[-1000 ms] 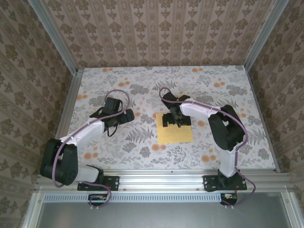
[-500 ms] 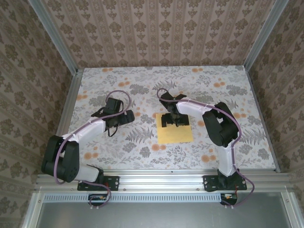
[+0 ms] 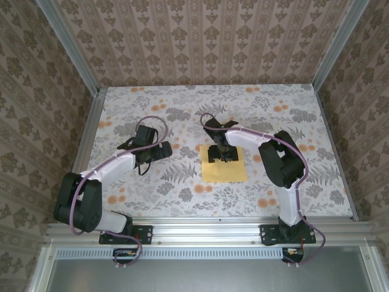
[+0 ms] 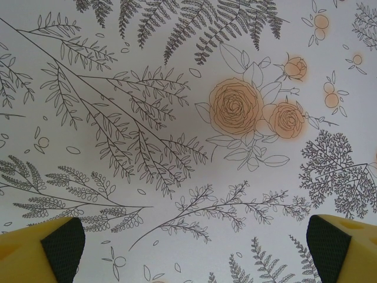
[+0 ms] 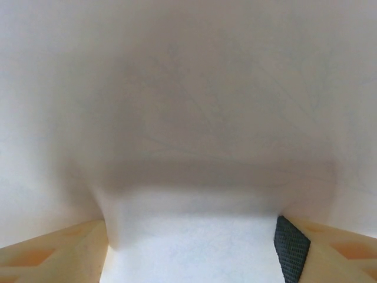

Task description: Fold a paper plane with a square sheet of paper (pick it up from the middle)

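The square sheet of paper, bright yellow, lies flat on the flowered table near the middle. My right gripper points down onto its far half. In the right wrist view the sheet looks pale and rises in a low hump between the fingers. The jaws of this gripper stand apart, both touching the paper. My left gripper hovers to the left of the sheet. In the left wrist view that gripper is open over bare printed table. The paper plane is out of view.
The table is covered in a grey fern and orange flower print. Aluminium rails and patterned walls close it in on three sides. The right arm's elbow stands to the right of the sheet.
The right gripper has come down onto the sheet and its jaws have narrowed, pushing the paper up between them. The left arm has barely moved.
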`<state>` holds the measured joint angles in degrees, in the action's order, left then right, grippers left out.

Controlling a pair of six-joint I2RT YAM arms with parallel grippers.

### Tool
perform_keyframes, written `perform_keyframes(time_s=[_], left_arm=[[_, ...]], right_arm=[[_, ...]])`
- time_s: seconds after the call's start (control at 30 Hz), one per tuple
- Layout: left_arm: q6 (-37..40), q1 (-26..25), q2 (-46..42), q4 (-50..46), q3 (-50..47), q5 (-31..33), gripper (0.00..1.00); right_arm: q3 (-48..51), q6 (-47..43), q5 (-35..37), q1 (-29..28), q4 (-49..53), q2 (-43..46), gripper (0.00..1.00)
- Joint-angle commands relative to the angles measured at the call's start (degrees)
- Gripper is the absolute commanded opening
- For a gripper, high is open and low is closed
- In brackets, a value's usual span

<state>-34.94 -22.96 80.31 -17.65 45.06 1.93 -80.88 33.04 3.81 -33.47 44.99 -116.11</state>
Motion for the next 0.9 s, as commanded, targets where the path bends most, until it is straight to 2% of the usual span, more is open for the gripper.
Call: perform_keyframes(time_s=[0.0, 0.27, 0.6, 0.87], left_arm=[[0.2, -0.5, 0.5, -1.4, 1.3, 0.0, 1.00], [0.1, -0.5, 0.6, -1.6, 1.6, -0.2, 1.00], [-0.1, -0.5, 0.6, -1.6, 1.7, -0.6, 1.00], [-0.2, -0.5, 1.2, -1.2, 1.2, -0.7, 1.00]], right_arm=[[2.9, -0.1, -1.7, 0.3, 1.8, -3.8, 0.73], [2.6, -0.6, -1.5, 0.5, 1.2, -1.5, 0.72], [3.5, -0.3, 1.0, -0.4, 1.0, 8.0, 0.90], [9.4, 2.5, -1.7, -1.4, -0.6, 9.0, 0.94]])
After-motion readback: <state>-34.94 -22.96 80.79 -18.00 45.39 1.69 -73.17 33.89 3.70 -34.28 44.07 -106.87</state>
